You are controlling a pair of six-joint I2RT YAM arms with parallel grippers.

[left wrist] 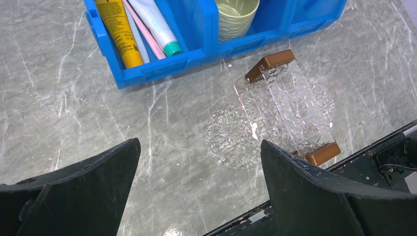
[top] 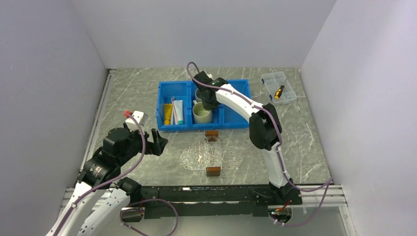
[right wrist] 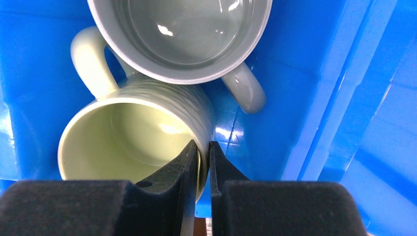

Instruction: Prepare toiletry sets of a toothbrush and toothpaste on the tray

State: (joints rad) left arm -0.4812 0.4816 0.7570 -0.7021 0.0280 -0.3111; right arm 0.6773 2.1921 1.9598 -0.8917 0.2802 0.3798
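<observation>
The toothpaste [top: 178,112], a white tube with a teal end, lies in the left compartment of the blue bin [top: 235,121]. It also shows in the left wrist view [left wrist: 156,23]. The pale toothbrush [left wrist: 134,37] lies next to it, beside a pink stick [left wrist: 146,37]. The clear tray [top: 212,135] with brown end blocks lies on the table in front of the bin and holds nothing; the left wrist view shows it too [left wrist: 269,61]. My left gripper [top: 160,142] [left wrist: 199,142] is open and empty, left of the tray. My right gripper [top: 206,104] [right wrist: 203,147] is shut on the rim of a pale green mug [right wrist: 123,142].
A yellow tube [left wrist: 118,32] lies in the bin's left compartment. A grey mug [right wrist: 187,29] stands behind the green mug [top: 201,114] in the middle compartment. A clear lidded box [top: 279,87] holding a yellow-black item sits at the back right.
</observation>
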